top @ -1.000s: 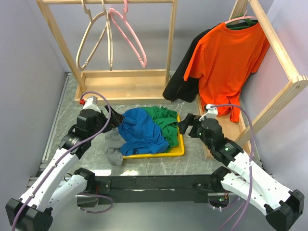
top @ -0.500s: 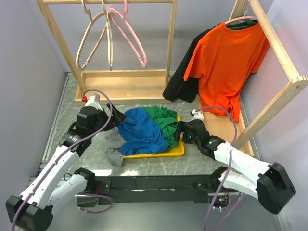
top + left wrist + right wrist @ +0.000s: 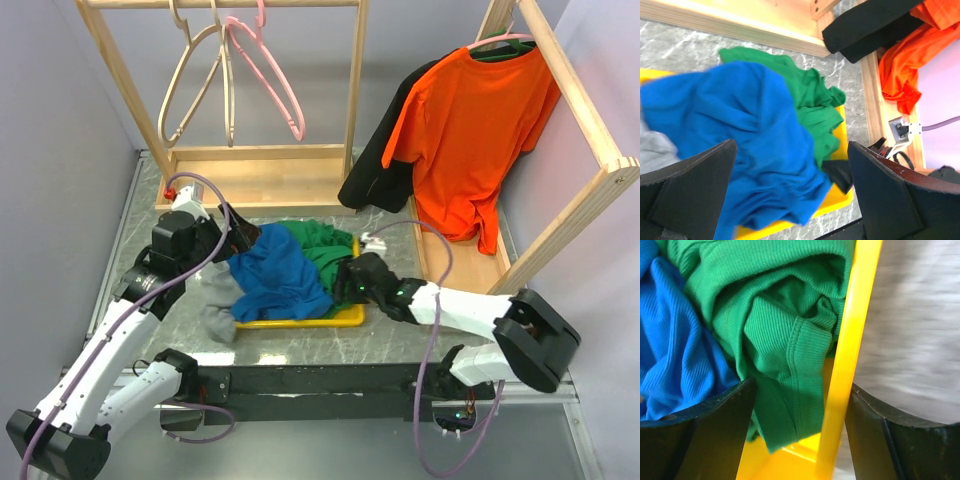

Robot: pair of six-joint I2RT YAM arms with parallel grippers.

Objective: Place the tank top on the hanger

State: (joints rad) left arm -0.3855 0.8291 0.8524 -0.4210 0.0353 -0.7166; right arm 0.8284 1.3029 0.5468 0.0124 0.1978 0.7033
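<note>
Nothing's hung yet: the royal-blue fabric tank top (image 3: 275, 275) lies in the yellow plastic tray (image 3: 348, 317) mid-frame, the thin pink plastic hanger (image 3: 272, 78) hangs upper left, my left claw (image 3: 790, 150) gapes empty over the top, and my right claw (image 3: 800, 390), partly closed, straddles the tray rim.

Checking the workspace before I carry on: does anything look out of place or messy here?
Yes. A grey garment spills over the yellow tray's left edge onto the table, and the right fingers straddle the tray's rim beside the green garment, not the blue tank top.
</note>
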